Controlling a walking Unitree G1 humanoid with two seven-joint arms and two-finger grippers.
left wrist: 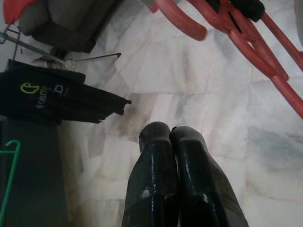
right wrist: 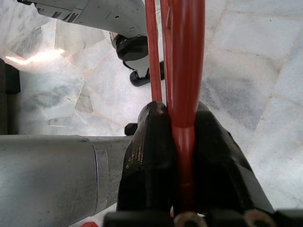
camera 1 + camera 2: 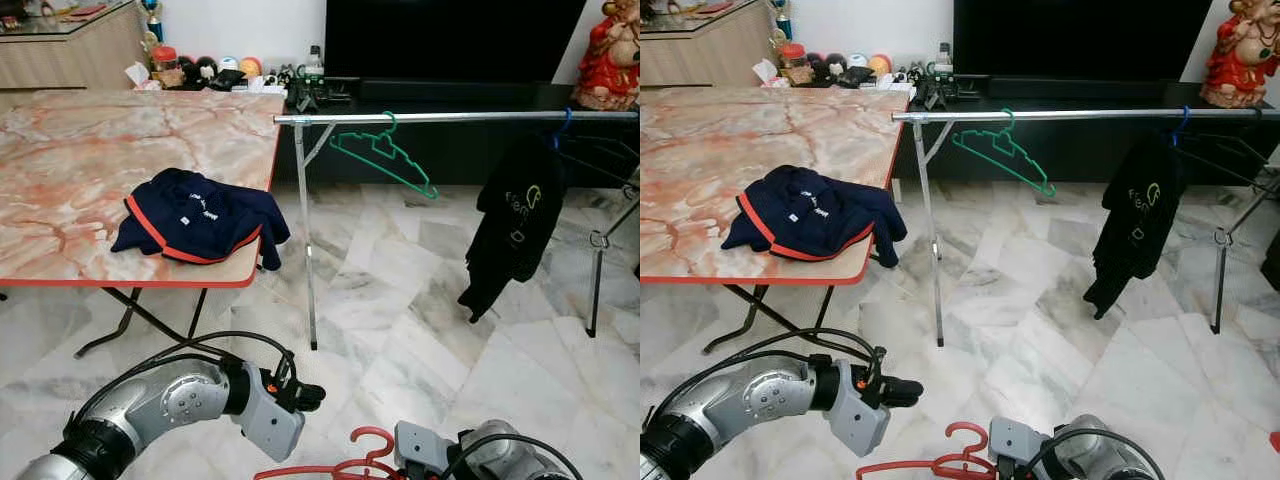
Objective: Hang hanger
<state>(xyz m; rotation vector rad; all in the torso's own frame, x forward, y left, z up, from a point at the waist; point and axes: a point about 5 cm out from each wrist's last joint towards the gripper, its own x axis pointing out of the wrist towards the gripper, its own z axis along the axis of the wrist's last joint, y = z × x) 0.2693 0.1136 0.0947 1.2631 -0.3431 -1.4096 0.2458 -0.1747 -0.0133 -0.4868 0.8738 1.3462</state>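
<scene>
Low in front, the right gripper (image 2: 182,142) clamps a red plastic hanger (image 3: 340,462); the left gripper's (image 1: 169,137) fingers are pressed together, empty, well below the silver metal rail (image 3: 450,118).

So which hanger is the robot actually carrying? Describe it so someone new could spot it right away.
Start at the long metal rail in front of the dark TV cabinet, then drop to the marble floor nearest the robot. There the right claw is shut on a red hanger, held low. On the rail above are a bare green hanger and a black garment.
</scene>
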